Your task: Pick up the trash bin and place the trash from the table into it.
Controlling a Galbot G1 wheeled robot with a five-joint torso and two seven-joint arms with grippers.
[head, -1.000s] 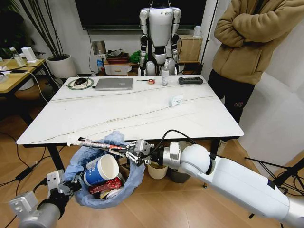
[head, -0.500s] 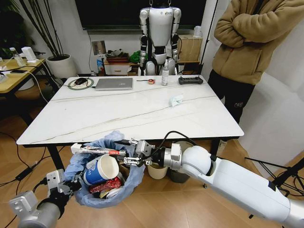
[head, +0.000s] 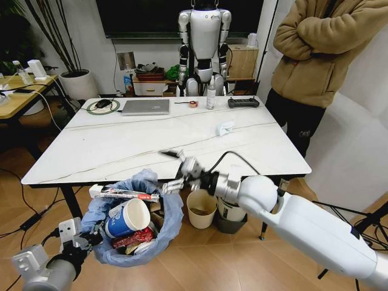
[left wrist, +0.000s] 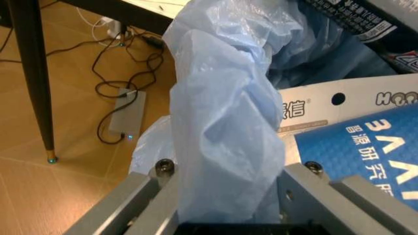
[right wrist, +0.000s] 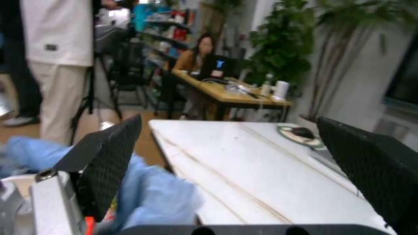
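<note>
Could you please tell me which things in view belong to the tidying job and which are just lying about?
Part of the job:
trash bin, held by the left gripper
paper cup in the bin
crumpled paper on the table
right gripper, open

Lying about:
laptop
spray bottle
cream bin
</note>
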